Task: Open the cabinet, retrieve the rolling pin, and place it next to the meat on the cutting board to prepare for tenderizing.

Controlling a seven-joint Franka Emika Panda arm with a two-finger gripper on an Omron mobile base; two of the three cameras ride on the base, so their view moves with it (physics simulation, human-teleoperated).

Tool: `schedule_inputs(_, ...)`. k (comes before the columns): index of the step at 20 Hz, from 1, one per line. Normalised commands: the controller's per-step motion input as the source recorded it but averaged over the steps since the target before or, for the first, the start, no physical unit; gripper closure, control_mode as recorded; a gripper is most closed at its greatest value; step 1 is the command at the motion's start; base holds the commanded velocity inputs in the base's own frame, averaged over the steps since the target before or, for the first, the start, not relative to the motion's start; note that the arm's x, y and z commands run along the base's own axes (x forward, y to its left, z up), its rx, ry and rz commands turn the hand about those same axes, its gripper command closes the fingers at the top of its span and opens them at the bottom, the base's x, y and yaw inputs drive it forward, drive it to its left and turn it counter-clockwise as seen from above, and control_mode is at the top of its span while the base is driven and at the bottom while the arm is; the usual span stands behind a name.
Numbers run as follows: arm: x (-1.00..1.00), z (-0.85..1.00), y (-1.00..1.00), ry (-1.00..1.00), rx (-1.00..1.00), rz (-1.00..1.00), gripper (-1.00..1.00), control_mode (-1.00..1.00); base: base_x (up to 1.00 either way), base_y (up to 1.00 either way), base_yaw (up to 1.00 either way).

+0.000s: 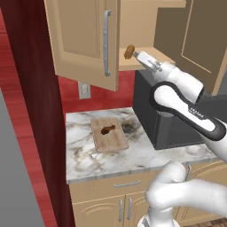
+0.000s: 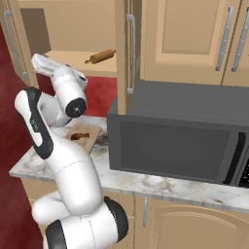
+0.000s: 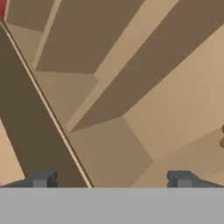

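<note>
The cabinet (image 1: pixel 84 35) stands with both doors swung open. On its tan shelf (image 2: pixel 80 69) lies the rolling pin (image 1: pixel 129 52), a slim brown cylinder (image 2: pixel 100 57). My gripper (image 1: pixel 136 55) is open at shelf height, well to the left of the pin and not touching it. In the hand view the fingertips (image 3: pixel 41 179) are wide apart in front of the cabinet's inner walls, and a dark bit of the rolling pin (image 3: pixel 222 135) shows at the right edge. Below, the cutting board (image 1: pixel 109 134) lies on the counter with the dark-brown meat (image 1: pixel 107 130) on it.
A dark grey microwave (image 2: pixel 180 136) sits on the marble counter (image 1: pixel 133 155) right of the board, under the cabinet. The open left door's handle (image 1: pixel 107 42) hangs in front of me. A wall outlet (image 1: pixel 84 90) is on the red wall. Low cabinets (image 1: pixel 126 204) are below.
</note>
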Motion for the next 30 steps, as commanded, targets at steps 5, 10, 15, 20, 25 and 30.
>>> schedule_inputs(5, 0.52, -0.27, 0.25, 0.12, 0.00, 0.14, -1.00, -1.00, 0.00, 0.00, 0.00)
schedule_inputs(10, 0.28, -0.32, 0.46, 0.09, -0.01, 0.16, -1.00, -1.00, 0.00, 0.00, 0.00)
schedule_inputs(15, 0.03, -0.23, 0.69, 0.07, -0.05, 0.18, -1.00, -1.00, 0.00, 0.00, 0.00)
schedule_inputs(20, -0.22, -0.16, 0.80, -0.01, -0.09, 0.18, -1.00, -1.00, 0.00, 0.00, 0.00)
schedule_inputs(25, -0.63, -0.04, 0.89, -0.12, -0.15, 0.17, -1.00, -1.00, 0.00, 0.00, 0.00)
schedule_inputs(30, -0.59, -0.04, 0.89, -0.12, -0.16, 0.15, -1.00, -1.00, 0.00, 0.00, 0.00)
